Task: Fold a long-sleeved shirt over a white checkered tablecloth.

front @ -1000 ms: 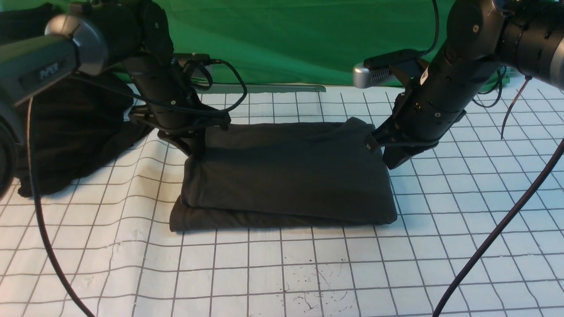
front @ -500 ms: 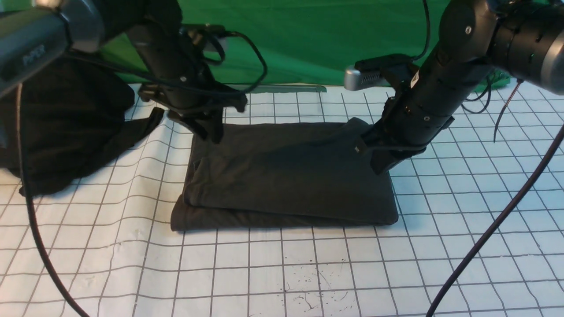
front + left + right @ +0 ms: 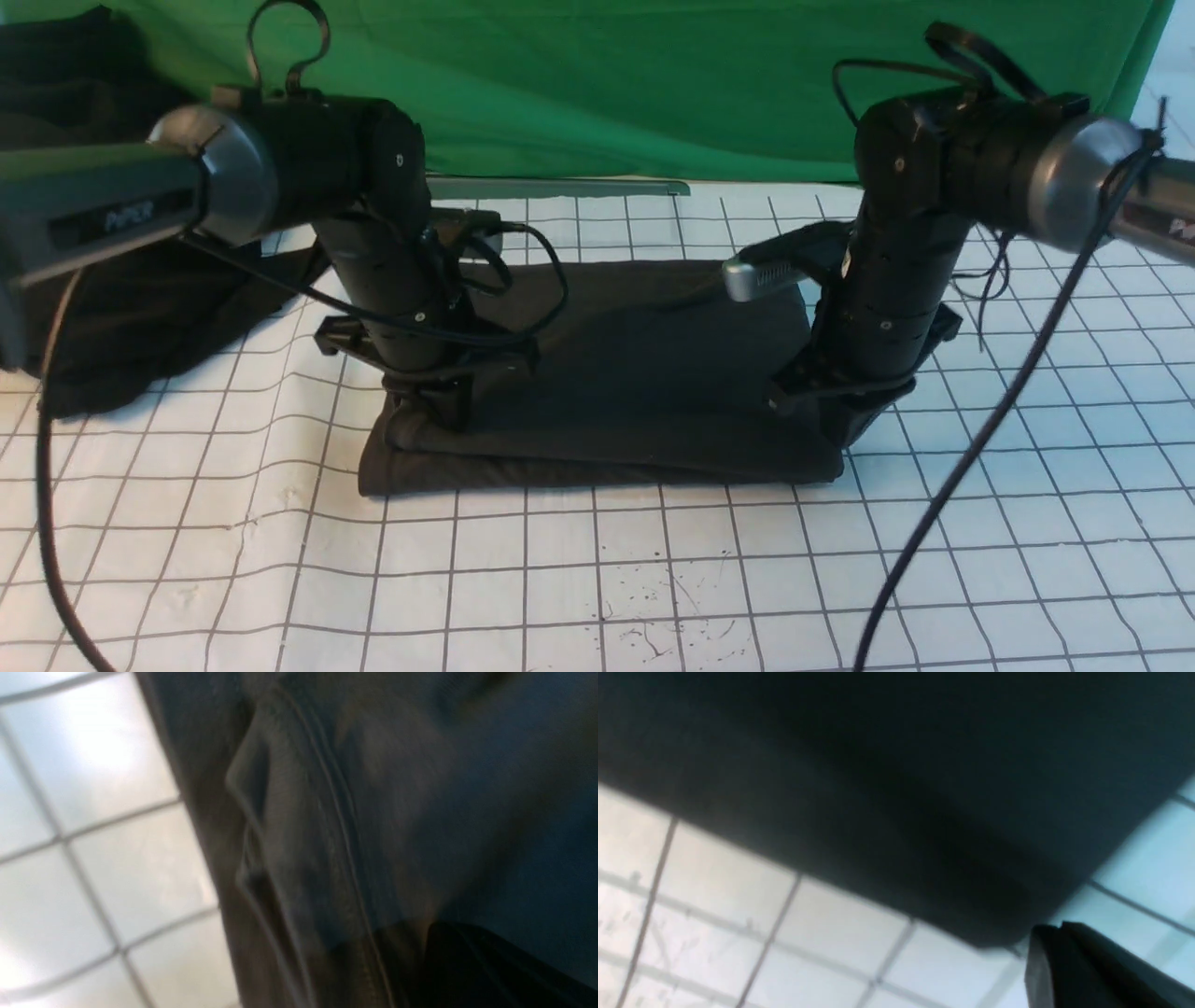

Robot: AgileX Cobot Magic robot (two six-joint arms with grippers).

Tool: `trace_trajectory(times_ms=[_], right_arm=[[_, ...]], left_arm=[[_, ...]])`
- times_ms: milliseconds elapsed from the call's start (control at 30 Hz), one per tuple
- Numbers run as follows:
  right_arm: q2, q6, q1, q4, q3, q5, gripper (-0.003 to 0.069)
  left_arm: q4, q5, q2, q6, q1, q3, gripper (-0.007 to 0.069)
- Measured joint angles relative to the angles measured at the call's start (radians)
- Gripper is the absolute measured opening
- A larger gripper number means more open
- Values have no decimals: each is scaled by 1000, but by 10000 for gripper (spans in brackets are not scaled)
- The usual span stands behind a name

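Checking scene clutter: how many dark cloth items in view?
2. Folded long-sleeved shirt mid-table between both grippers; a blacker cloth pile at the far left edge. More may be hidden behind the left arm.

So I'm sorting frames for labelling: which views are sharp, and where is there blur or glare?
Front view: sharp and evenly lit, long-sleeved shirt and white checkered tablecloth grid crisp. Left wrist view: smeared, glare washing out the grid squares. Right wrist view: soft, shirt nearly featureless black, bluish cast.

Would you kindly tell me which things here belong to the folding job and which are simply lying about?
Part of the job:
- long-sleeved shirt
- white checkered tablecloth

Lying about:
- black cloth heap
- green backdrop
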State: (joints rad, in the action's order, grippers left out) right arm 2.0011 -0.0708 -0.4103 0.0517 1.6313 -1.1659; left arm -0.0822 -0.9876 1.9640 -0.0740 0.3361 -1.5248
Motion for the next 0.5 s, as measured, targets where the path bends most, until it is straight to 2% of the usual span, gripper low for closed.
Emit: trace_trajectory(times_ms=[233, 333, 500], right_arm=[[-390, 33, 12, -8, -11, 46, -5], [-732, 32, 0, -8, -99, 207, -4], [-1115, 5, -7, -8, -349, 483, -2]], left_arm=[[6, -12, -336, -1, -1, 15, -1], [-1, 22, -615, 3, -1, 82, -1], [-1, 131, -978, 3, -1, 282, -1]])
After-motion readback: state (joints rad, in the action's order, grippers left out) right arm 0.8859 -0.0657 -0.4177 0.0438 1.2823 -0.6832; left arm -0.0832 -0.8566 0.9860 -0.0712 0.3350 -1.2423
